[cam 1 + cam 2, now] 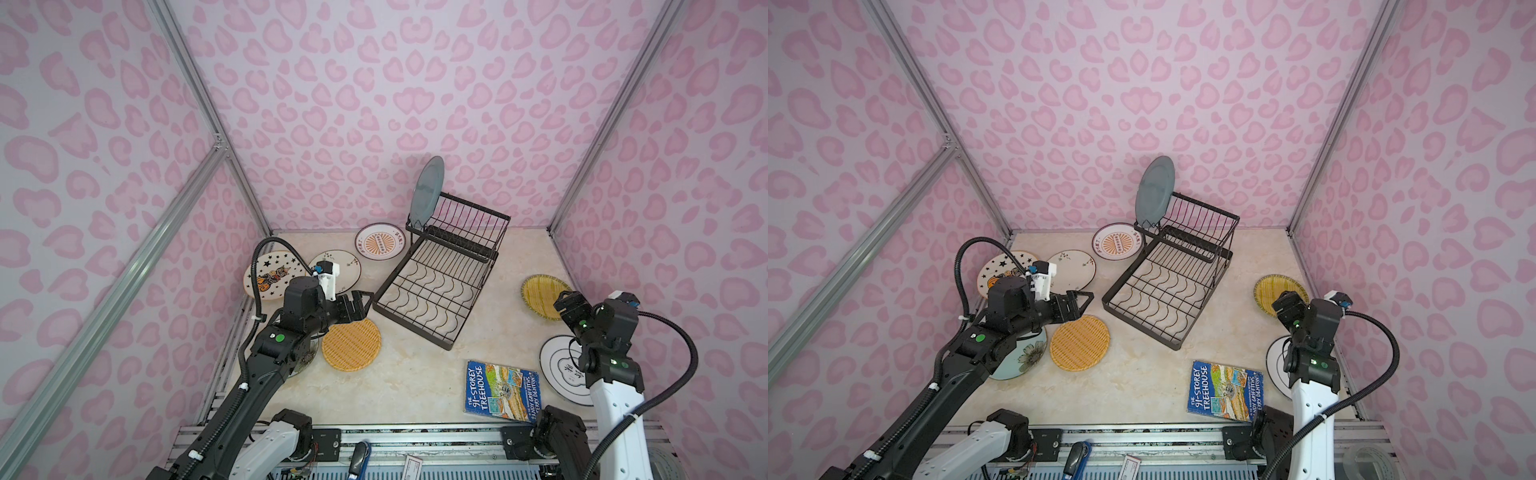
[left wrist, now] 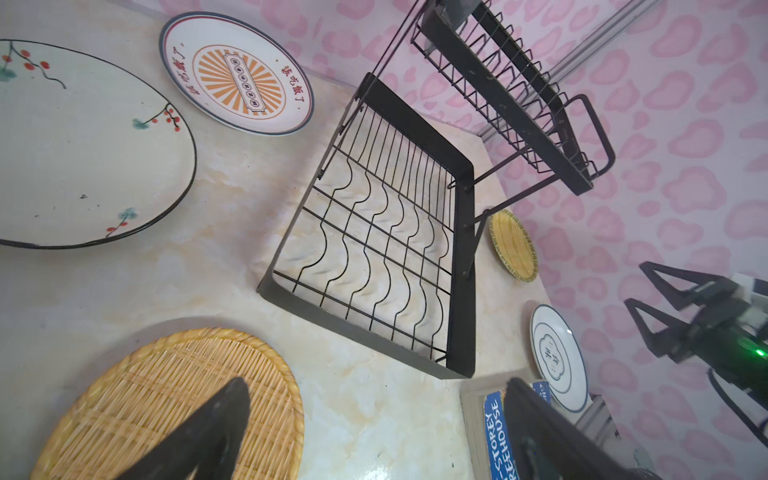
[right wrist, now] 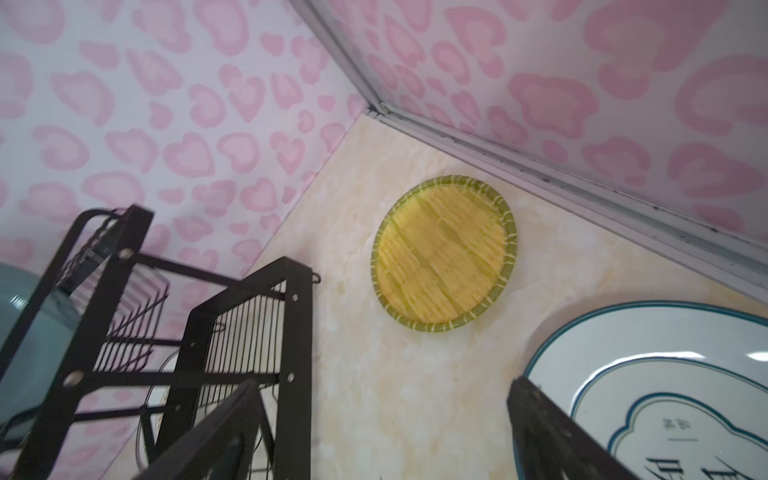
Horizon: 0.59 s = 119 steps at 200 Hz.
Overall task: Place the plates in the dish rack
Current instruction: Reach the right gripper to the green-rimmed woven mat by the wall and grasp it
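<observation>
The black wire dish rack (image 1: 409, 328) stands mid-table at a slant, with a teal-grey plate (image 1: 426, 193) upright in its raised basket. The other plates lie flat: sunburst (image 1: 380, 242), sprig (image 1: 349, 266) and star (image 1: 268, 276) at the back left, orange woven (image 1: 351, 345) in front, pale green floral (image 1: 1021, 357) under my left arm, and yellow woven (image 1: 540, 293) and ring (image 1: 559, 370) on the right. My left gripper (image 1: 365, 300) hangs open over the orange plate's far edge (image 2: 166, 399). My right gripper (image 1: 562, 302) is open and empty above the yellow plate's (image 3: 442, 253) near edge.
A blue paperback book (image 1: 500, 390) lies at the front right, between the rack and the ring plate. Pink patterned walls close in the table on three sides. The arm bases sit on a metal rail (image 1: 415, 436) along the front edge.
</observation>
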Each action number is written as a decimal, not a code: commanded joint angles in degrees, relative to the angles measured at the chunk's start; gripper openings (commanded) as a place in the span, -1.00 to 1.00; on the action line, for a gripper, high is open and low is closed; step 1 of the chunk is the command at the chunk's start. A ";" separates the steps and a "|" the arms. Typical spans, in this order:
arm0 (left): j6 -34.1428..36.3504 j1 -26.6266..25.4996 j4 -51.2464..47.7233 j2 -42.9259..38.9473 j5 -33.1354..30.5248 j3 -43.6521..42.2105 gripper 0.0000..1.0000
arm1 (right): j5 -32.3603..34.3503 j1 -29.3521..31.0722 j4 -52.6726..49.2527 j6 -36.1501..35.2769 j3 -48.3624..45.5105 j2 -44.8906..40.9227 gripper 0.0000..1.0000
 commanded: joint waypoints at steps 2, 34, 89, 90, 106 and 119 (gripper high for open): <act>3.54 0.04 3.32 -1.09 3.90 -0.70 0.94 | -2.83 -5.85 11.17 4.80 -2.55 6.50 0.78; 4.39 0.05 5.99 -2.21 7.06 -2.57 0.94 | -0.79 -9.23 20.22 4.92 -3.63 18.94 0.77; 5.20 -0.89 8.40 -3.94 9.63 -4.51 0.94 | -6.92 -10.12 27.14 1.45 2.42 36.52 0.77; 5.22 -0.95 8.38 -3.93 9.68 -4.52 0.94 | -7.05 -10.13 27.16 1.39 2.51 36.85 0.77; 5.68 -1.48 8.65 -4.57 10.15 -4.79 0.94 | -10.06 -10.45 28.46 0.57 4.14 40.95 0.75; 5.86 -1.72 8.89 -5.09 10.90 -5.21 0.94 | -11.75 -10.58 29.55 -0.08 4.93 43.57 0.75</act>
